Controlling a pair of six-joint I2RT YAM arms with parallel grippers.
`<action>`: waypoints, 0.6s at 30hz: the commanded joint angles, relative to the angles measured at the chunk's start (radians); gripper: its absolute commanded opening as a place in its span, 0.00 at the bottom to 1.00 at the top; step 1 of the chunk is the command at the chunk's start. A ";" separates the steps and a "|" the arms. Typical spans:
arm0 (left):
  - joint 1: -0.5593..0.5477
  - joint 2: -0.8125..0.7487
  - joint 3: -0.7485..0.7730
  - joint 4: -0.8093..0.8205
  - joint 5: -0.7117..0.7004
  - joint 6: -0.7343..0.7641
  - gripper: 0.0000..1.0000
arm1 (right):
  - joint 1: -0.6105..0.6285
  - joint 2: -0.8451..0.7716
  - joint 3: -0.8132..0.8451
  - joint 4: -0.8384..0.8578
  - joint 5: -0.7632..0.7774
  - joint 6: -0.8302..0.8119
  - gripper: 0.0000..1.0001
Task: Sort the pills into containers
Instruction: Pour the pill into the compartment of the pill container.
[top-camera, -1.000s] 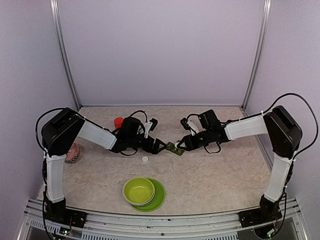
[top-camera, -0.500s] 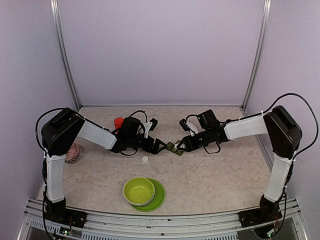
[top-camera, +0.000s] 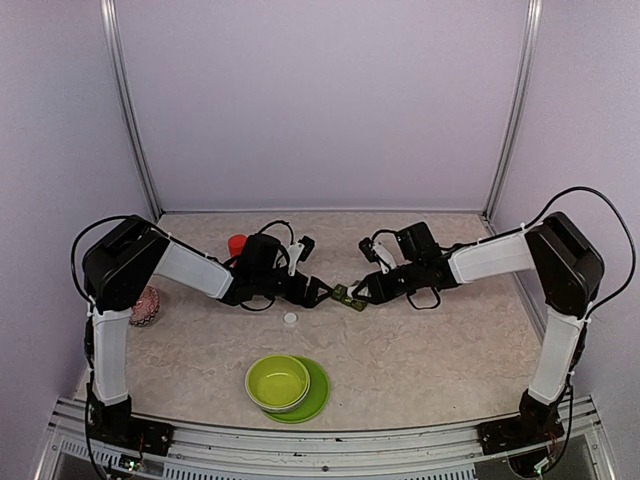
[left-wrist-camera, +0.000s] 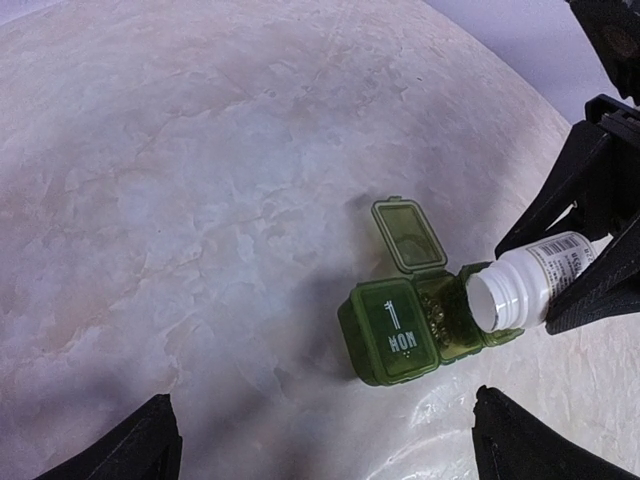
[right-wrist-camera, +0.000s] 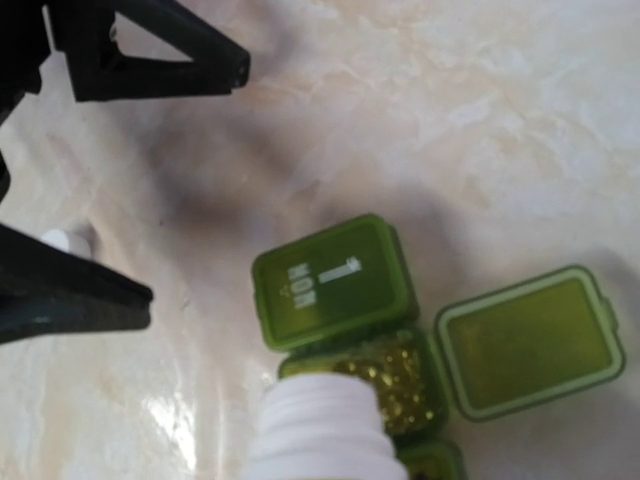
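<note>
The dark green strip box lies on the table between my two grippers. In the left wrist view the box has its "MON" lid shut and its middle lid flipped open. The middle compartment holds several small yellowish pills. My right gripper is shut on a white bottle, tilted with its open mouth over that compartment. The bottle's neck fills the bottom of the right wrist view. My left gripper is open and empty, just left of the box.
A white cap lies on the table near the left gripper. An orange-red bottle stands behind the left arm. A lime-green bowl on its plate sits near the front. A pinkish object lies at the far left.
</note>
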 joint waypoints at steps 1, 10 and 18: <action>0.007 -0.026 -0.008 0.028 0.010 -0.003 0.99 | 0.009 -0.005 -0.027 0.046 -0.020 -0.001 0.22; 0.008 -0.027 -0.011 0.028 0.008 -0.002 0.99 | 0.009 -0.040 -0.124 0.183 -0.024 0.003 0.21; 0.008 -0.032 -0.015 0.032 0.007 -0.003 0.99 | 0.009 -0.086 -0.230 0.375 -0.042 0.015 0.21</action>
